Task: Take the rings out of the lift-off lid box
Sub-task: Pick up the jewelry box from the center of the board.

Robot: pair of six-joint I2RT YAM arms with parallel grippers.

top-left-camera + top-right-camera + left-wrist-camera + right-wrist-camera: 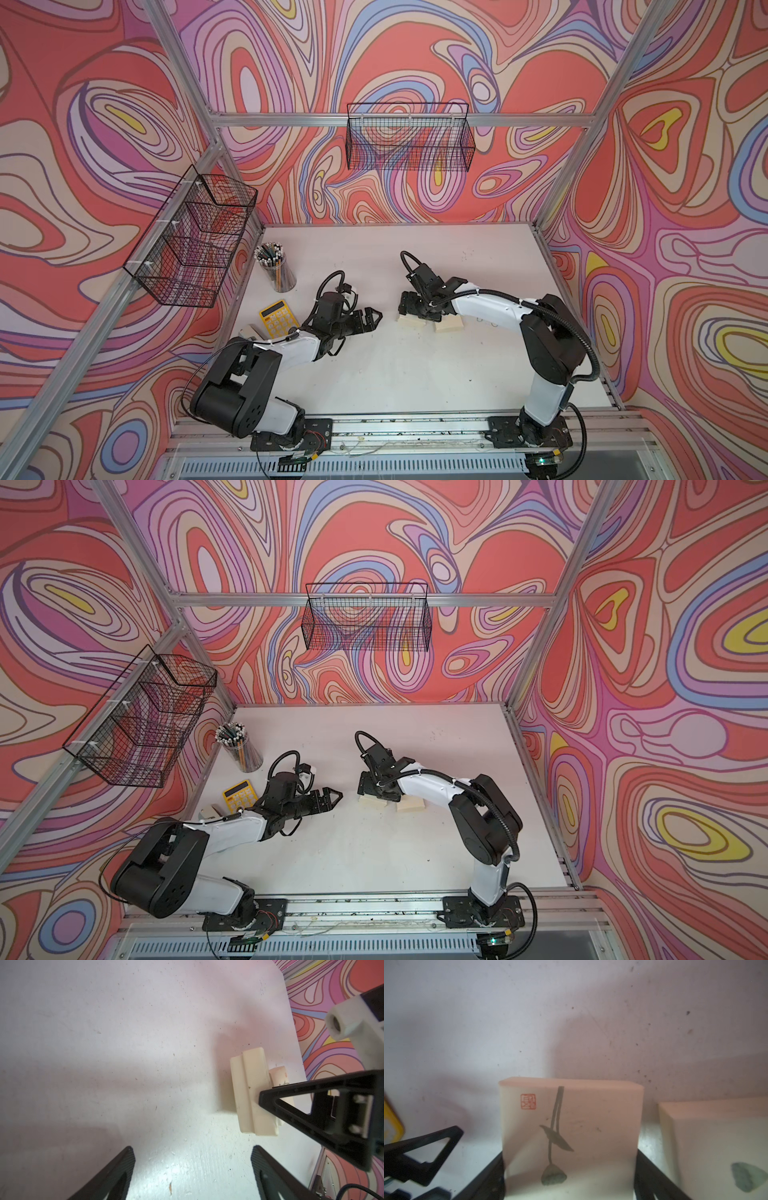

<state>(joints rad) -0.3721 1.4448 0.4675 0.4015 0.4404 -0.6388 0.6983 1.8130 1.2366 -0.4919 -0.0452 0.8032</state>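
Furthest out, well behind the left tool, a pencil cup (279,270) is standing near the far edge of the counter (395,374). A yellow calculator (275,319) is lying closer in, back by that tool's wrist. The left tool (375,318) is hovering over the counter, pointing across at the right tool. Its jaws are standing wide apart with only bare counter between them. The left wrist view is showing this plainly, both fingers (116,1174) spread and empty. It is sitting near the cream box without touching it.

Now the right tool (412,311). It is reaching down over the box (581,1118), a cream one with its lid on, carrying a dark ink lotus stem and a small red seal on top. In the right wrist view the black fingers (646,1176) are straddling the box, one at each side wall and right up against it. Whether they are actually squeezing or only bracketing it, I cannot tell. The box is resting on the counter, and in both top views it is half hidden beneath the tool.

The rings are not showing in any view, and with that lid sitting on, whatever is inside the box is hidden.

Just past the right tool's outer side, a second box (449,325), cream too, is lying on the counter. It is sitting close beside the box between the jaws but apart from it, with a greenish blot painted on its lid.
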